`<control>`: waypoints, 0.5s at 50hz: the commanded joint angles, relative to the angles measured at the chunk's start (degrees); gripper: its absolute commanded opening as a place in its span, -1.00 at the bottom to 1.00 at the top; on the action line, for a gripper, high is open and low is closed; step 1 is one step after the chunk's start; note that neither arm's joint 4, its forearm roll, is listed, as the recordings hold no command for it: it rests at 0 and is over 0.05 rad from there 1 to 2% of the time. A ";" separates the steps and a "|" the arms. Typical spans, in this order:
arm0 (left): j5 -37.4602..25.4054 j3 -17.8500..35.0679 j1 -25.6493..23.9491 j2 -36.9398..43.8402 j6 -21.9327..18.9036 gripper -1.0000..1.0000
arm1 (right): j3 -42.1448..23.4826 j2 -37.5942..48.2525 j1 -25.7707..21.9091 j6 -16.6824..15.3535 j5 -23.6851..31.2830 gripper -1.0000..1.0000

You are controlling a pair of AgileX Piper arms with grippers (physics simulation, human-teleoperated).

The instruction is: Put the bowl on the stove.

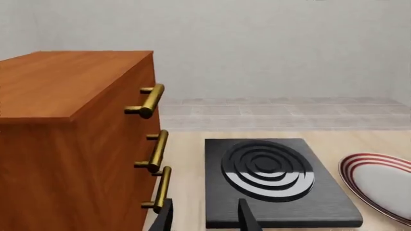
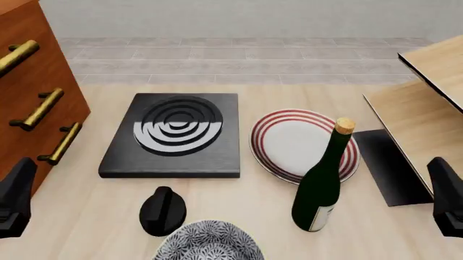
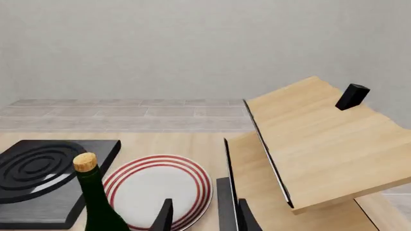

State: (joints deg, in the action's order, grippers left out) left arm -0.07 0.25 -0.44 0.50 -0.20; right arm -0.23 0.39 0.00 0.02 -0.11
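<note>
The bowl (image 2: 207,242), blue-and-white patterned, sits at the near edge of the table, cut off by the bottom of the front view. The stove (image 2: 173,135), a black slab with a ringed burner, lies beyond it, also seen in the left wrist view as the stove (image 1: 276,183). My left gripper (image 2: 16,197) hangs at the near left, open and empty, its fingers (image 1: 165,216) pointing toward the stove's near edge. At the near right my right gripper (image 2: 447,197) is open and empty, its fingers (image 3: 163,216) facing the plate. Neither wrist view shows the bowl.
A small black knob (image 2: 160,210) stands between bowl and stove. A red-ringed plate (image 2: 304,143) lies right of the stove, with a dark green corked bottle (image 2: 322,184) upright in front of it. A wooden drawer cabinet (image 2: 29,92) stands left; a slanted wooden shelf (image 2: 426,97) stands right.
</note>
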 commanded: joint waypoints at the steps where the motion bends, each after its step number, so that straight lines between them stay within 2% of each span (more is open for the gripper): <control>1: -0.46 0.18 0.30 0.24 1.01 1.00 | -0.01 0.02 0.00 0.00 -0.01 1.00; 5: -1.61 1.16 0.64 0.16 1.11 1.00 | -0.01 0.02 0.00 0.01 -0.01 1.00; 15: -8.75 4.75 -3.80 -0.19 2.27 1.00 | -0.01 0.01 0.00 0.01 -0.01 1.00; 17: -10.27 5.48 -5.01 0.70 4.16 1.00 | -0.01 0.02 0.01 0.02 0.00 1.00; 18: -10.55 6.03 -5.44 -0.22 2.95 1.00 | -0.01 0.02 0.01 -0.01 -0.01 1.00; 20: -11.71 6.22 -6.41 0.07 4.33 1.00 | -0.01 0.02 0.00 0.01 0.00 1.00; 22: -11.75 6.54 -6.92 -0.25 3.69 1.00 | -0.01 0.02 0.00 0.00 0.00 1.00; 24: -11.94 6.69 -7.79 -0.27 4.73 1.00 | -0.01 0.00 0.01 -0.01 -0.01 1.00; 25: -11.82 6.84 -6.58 -0.35 7.20 1.00 | -0.01 0.02 0.00 -0.01 0.00 1.00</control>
State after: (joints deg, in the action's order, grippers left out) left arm -8.70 5.00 -5.08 0.46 3.09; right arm -0.24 0.41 0.01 0.02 -0.11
